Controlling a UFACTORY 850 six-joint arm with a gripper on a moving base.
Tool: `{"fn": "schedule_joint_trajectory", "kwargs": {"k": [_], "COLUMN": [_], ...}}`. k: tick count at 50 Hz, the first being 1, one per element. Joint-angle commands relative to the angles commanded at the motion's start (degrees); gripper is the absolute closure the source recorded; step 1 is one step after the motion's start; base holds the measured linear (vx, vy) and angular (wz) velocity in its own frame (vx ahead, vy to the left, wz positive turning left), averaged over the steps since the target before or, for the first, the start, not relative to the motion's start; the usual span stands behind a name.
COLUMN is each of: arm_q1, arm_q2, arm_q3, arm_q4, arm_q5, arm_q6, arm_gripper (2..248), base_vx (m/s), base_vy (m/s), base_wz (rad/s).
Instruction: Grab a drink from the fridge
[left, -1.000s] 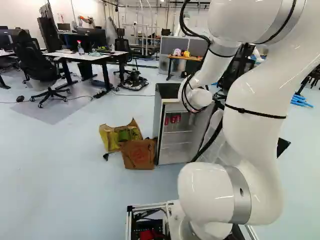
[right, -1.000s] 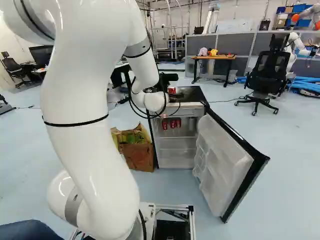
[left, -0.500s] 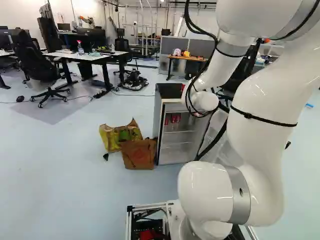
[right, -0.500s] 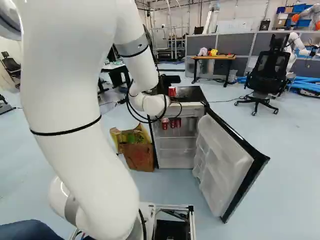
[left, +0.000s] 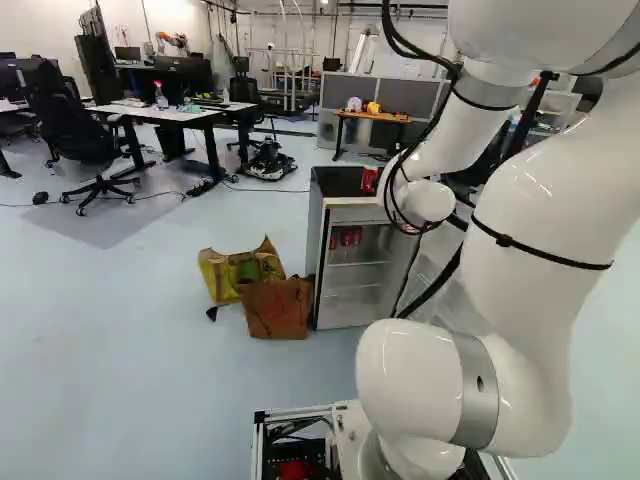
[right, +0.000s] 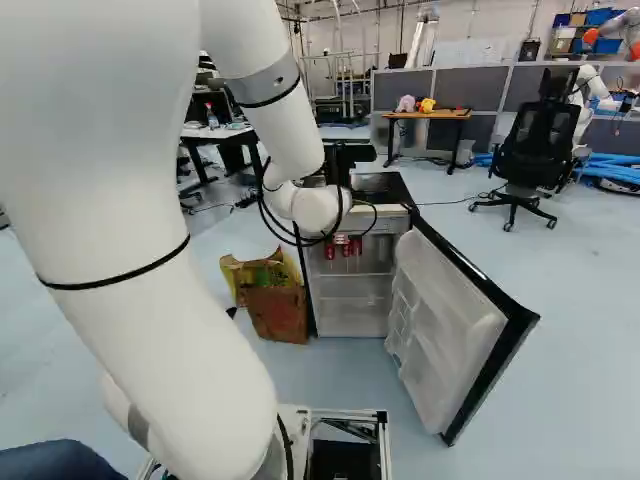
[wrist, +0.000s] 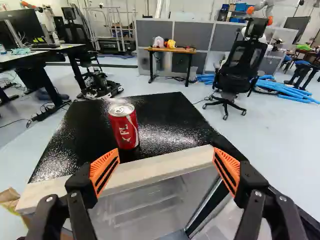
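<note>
In the left base view, your red-and-white metal drink can (left: 369, 180) stands upright on the textured black top of the open compact fridge (left: 345, 214), at 10 o'clock from the white rounded wrist joint (left: 427, 201). A creased brown paper bag (left: 275, 308) sits at 8 o'clock from that top. In the right base view, you see red cans (right: 346, 249) inside the fridge; its black-edged white door (right: 450, 320) swings out toward 4 o'clock. In the wrist view, your black two-finger gripper (wrist: 166, 150) has its jaws wide apart, orange pads (wrist: 104, 170) angled inward; the drink can is ahead, toward 11 o'clock.
</note>
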Motion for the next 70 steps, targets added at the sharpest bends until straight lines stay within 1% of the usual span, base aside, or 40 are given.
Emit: {"fn": "schedule_joint_trajectory", "kwargs": {"k": [11,20,46,70], "arm_q1": [-2.10,-3.80,-8.54,-12.57], "arm_q2": [1.36,2.27,4.05,4.42], "arm_q3": [-0.10,-0.40,-2.16,-5.13], "arm_q4": [0.21,0.21,0.38,2.79], "arm_q5": [-1.67,-4.22,-14.26,-23.97], "arm_q6": [0.00,0.00,0.00,0.00], "arm_gripper": [3,3,3,3], "base_vx": [0.000,0.000,0.000,0.000], "base_vy": [0.000,0.000,0.000,0.000], "base_wz": [0.000,0.000,0.000,0.000]}}
